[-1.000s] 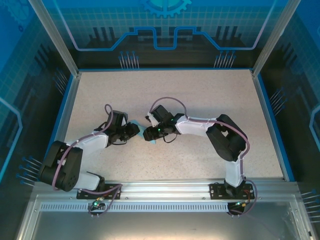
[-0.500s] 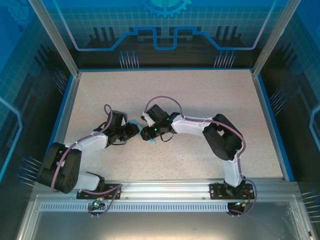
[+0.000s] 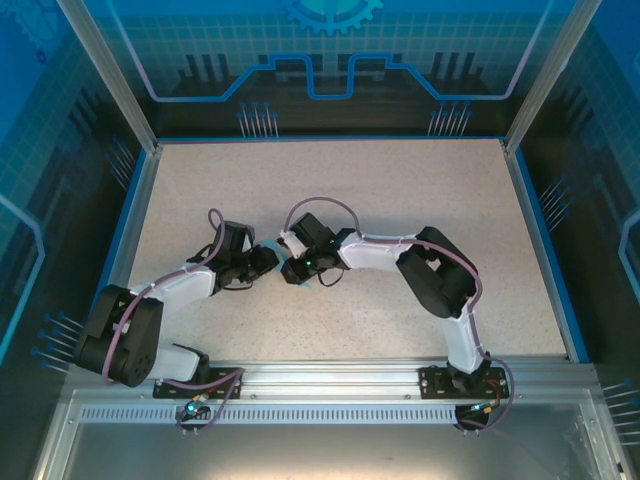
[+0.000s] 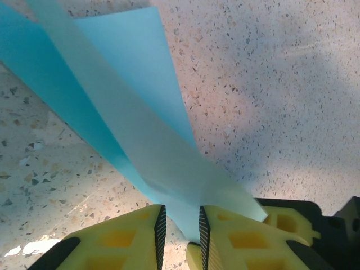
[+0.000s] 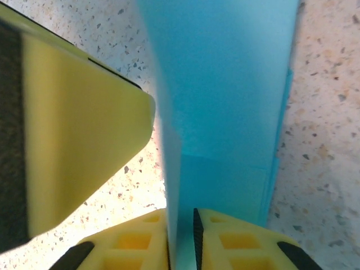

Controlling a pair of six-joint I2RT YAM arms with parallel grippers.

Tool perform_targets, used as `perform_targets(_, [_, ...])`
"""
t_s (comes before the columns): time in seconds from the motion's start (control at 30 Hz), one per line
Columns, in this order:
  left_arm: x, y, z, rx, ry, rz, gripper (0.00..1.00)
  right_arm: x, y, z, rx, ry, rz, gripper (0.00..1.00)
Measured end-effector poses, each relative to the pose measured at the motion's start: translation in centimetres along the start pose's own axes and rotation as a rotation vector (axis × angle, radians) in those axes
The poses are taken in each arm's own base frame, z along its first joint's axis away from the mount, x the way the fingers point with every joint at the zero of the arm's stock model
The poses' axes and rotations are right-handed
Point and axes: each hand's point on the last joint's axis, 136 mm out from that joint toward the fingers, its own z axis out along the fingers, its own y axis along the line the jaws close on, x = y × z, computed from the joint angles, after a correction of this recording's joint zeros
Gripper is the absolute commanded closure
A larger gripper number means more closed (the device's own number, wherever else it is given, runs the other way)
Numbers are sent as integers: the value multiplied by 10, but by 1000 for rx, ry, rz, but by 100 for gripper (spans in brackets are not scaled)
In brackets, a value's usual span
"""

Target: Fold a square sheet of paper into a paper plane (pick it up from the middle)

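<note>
Inside the blue-panelled enclosure [image 3: 330, 60], on the speckled beige table [image 3: 400, 190], the two arms meet just left of centre. There the square sheet of paper [image 4: 129, 129] lies between them as a light blue folded strip with overlapping layers and a long slanting crease, mostly hidden from above. The left gripper [image 4: 180, 216] is pinched narrow on one end of it and the right gripper [image 5: 180, 214] is closing on a folded edge, yellow fingers nearly meeting. Compared with a second ago, the right arm has drawn leftward, bringing the grippers closer, and less paper shows from above.
</note>
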Motion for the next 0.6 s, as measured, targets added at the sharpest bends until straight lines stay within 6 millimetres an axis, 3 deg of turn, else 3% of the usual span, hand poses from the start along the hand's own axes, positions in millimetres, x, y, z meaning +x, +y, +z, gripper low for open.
perform_targets(0.2, [0, 0, 0, 0, 0, 0, 76, -11, 9, -3, -115, -37, 50, 94])
perform_targets(0.6, [0, 0, 0, 0, 0, 1, 77, -14, 3, 3, -290, -37, 203, 99])
